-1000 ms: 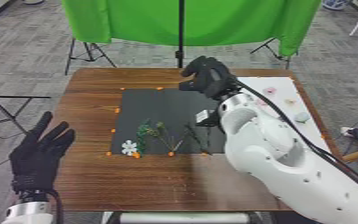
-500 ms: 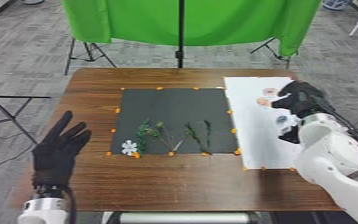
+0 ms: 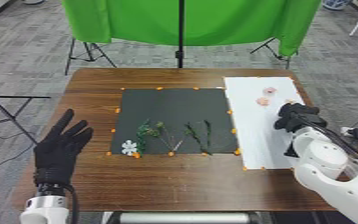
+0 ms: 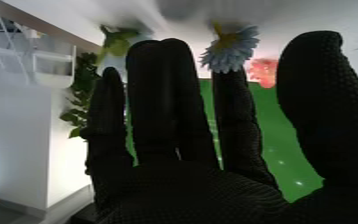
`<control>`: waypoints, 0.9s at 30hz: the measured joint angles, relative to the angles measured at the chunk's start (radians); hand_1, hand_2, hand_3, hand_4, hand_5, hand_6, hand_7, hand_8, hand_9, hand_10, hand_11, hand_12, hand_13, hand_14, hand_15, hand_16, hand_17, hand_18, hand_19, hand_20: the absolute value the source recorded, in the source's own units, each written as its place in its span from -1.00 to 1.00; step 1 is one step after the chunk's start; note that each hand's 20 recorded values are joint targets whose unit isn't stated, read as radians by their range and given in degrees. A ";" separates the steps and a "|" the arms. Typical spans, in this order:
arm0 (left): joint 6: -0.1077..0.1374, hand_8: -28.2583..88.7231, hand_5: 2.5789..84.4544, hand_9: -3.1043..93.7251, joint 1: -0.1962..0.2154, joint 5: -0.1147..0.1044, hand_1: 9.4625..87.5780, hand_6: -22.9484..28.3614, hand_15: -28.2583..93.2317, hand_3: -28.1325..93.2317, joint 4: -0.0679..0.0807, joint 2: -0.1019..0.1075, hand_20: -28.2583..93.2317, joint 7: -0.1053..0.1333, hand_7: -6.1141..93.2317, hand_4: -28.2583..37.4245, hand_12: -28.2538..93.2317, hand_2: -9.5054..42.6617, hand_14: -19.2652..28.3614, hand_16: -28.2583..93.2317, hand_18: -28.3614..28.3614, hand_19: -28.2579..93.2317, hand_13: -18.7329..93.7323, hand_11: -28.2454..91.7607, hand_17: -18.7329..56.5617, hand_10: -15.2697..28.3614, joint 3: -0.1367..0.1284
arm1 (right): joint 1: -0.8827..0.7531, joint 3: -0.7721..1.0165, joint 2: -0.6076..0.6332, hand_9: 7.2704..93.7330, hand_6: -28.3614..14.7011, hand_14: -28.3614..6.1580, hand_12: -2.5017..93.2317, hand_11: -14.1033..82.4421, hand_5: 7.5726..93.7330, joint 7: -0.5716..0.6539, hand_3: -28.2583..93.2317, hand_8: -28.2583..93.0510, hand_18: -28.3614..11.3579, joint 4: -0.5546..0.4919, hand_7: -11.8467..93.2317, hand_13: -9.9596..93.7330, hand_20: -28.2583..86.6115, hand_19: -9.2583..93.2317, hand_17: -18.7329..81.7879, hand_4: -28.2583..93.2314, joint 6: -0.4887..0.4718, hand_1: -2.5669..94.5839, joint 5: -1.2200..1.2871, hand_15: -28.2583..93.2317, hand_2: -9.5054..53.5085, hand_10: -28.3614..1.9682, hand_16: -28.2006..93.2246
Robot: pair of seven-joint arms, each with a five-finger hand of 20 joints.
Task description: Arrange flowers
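The brown wooden surface (image 3: 158, 187) is partly covered by a black mat (image 3: 171, 107). A longer white sheet (image 3: 257, 137) is laid flat just beside it, on the right. Small orange pieces (image 3: 136, 155) are spaced along edges of both.

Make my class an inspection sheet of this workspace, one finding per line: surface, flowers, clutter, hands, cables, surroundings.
Surface: brown wooden table with a dark mat and, to its right, a white sheet.
Job's things: green stems and a white flower on the mat; two pinkish flowers on the sheet; blue flower near the right hand, contact unclear.
Clutter: nothing seen.
Hands: left hand left of the mat, right hand at the sheet's right side; left open, right part open.
Cables: black cable along the right arm.
Surroundings: green cloth, grey floor.
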 measured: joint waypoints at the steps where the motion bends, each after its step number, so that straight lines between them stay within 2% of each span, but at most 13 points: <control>1: 0.000 -0.66 -0.21 -0.20 0.000 0.000 -0.73 0.16 0.44 0.81 0.000 0.000 -0.34 0.000 -0.72 -1.00 -0.35 -0.36 1.00 -0.70 1.00 0.38 -0.26 -0.14 -0.73 0.62 0.000 | 0.012 -0.008 -0.003 0.21 0.49 -0.02 -0.61 -0.03 0.13 0.004 0.79 -0.78 -0.70 0.005 -0.37 0.23 0.19 0.65 -0.28 -1.00 0.000 -0.16 0.000 0.66 -1.00 -0.04 -0.34; 3: 0.000 -0.66 -0.21 -0.20 -0.001 0.000 -0.74 0.16 0.44 0.81 0.000 0.000 -0.34 0.000 -0.72 -1.00 -0.35 -0.37 1.00 -0.70 1.00 0.38 -0.26 -0.14 -0.73 0.62 0.000 | 0.037 -0.027 -0.008 0.33 0.50 0.08 -0.57 -0.04 0.27 0.011 0.75 -0.74 -0.67 0.015 -0.33 0.32 0.19 0.68 -0.23 -1.00 0.003 -0.06 0.000 0.63 -1.00 0.11 -0.28; 6: 0.000 -0.66 -0.21 -0.20 -0.001 0.000 -0.73 0.16 0.44 0.81 0.000 0.000 -0.34 0.001 -0.72 -1.00 -0.35 -0.37 1.00 -0.70 1.00 0.38 -0.26 -0.14 -0.73 0.62 0.000 | 0.088 -0.093 -0.008 0.72 0.48 0.40 -0.24 -0.35 0.54 0.019 0.60 -0.60 -0.60 0.042 -0.21 0.48 0.18 0.72 -0.14 -1.00 0.041 0.17 -0.020 0.52 -1.00 0.42 -0.09; 7: 0.000 -0.66 -0.21 -0.20 -0.001 0.000 -0.73 0.16 0.44 0.81 0.000 0.000 -0.33 0.001 -0.72 -1.00 -0.35 -0.36 1.00 -0.70 1.00 0.38 -0.26 -0.14 -0.73 0.62 0.000 | 0.107 -0.123 -0.007 0.75 0.48 0.44 -0.21 -0.36 0.57 0.022 0.59 -0.58 -0.60 0.055 -0.20 0.49 0.18 0.73 -0.14 -1.00 0.067 0.19 -0.037 0.51 -1.00 0.46 -0.08; 10: 0.000 -0.66 -0.21 -0.20 0.000 0.000 -0.74 0.16 0.45 0.81 0.000 0.000 -0.33 0.001 -0.72 -1.00 -0.35 -0.37 1.00 -0.70 1.00 0.38 -0.26 -0.14 -0.73 0.62 -0.001 | 0.126 -0.162 -0.008 0.76 0.47 0.45 -0.20 -0.36 0.56 0.028 0.58 -0.58 -0.60 0.077 -0.20 0.50 0.18 0.73 -0.13 -1.00 0.117 0.18 -0.072 0.51 -1.00 0.49 -0.07; 19: -0.001 -0.66 -0.21 -0.20 0.003 0.000 -0.73 0.16 0.45 0.81 -0.001 -0.006 -0.33 0.000 -0.72 -1.00 -0.35 -0.37 1.00 -0.71 1.00 0.37 -0.26 -0.14 -0.73 0.62 -0.008 | 0.090 -0.128 -0.014 0.89 0.46 0.54 -0.16 -0.32 0.72 0.041 0.57 -0.54 -0.56 0.082 -0.20 0.63 0.18 0.77 -0.04 -1.00 0.097 0.28 -0.057 0.50 -1.00 0.66 -0.04; 27: -0.001 -0.66 -0.20 -0.20 0.004 0.001 -0.73 0.16 0.45 0.81 -0.001 -0.009 -0.32 -0.005 -0.71 -1.00 -0.35 -0.37 1.00 -0.71 1.00 0.37 -0.26 -0.14 -0.73 0.62 -0.012 | 0.086 -0.152 -0.013 0.95 0.40 0.56 -0.14 -0.35 0.79 0.039 0.63 -0.51 -0.58 0.087 -0.27 0.68 0.19 0.78 0.00 -1.00 0.202 0.27 -0.089 0.46 -1.00 0.59 0.00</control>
